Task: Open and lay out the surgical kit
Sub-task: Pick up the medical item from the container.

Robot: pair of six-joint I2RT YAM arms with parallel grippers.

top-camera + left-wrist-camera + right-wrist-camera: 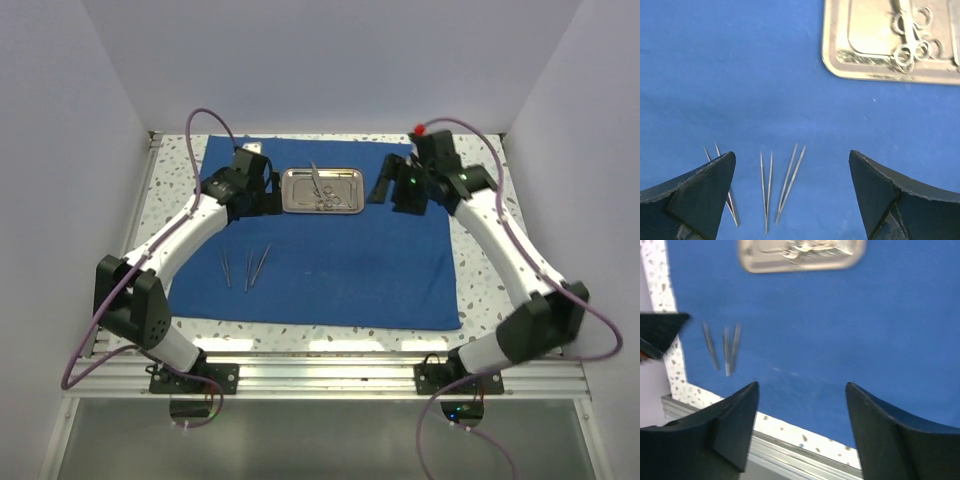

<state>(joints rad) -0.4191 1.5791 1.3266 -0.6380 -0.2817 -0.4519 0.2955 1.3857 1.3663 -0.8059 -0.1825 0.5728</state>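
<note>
I see the cloth [340,275] spread flat on the table [480,285], filling the centre of the top view. The tray [322,205] sits on the cloth at upper centre, its long side across the frame. Ring-handled instruments [320,188] lie inside the tray; in the left wrist view their loops cluster at the upper right. I cannot tell scissors from forceps. Three tweezers [248,267] lie side by side on the cloth, below and left of the tray, well apart from it and roughly parallel.

The left gripper [792,172] is just left of the tray in the top view. Its fingers [700,195] stand wide apart and grip nothing. In its wrist view the tweezers lie on the cloth between the fingers, and the left finger covers part of the leftmost pair.

The right gripper [802,395] is just right of the tray in the top view, above the cloth. Its fingers are well apart, with nothing between them.
</note>
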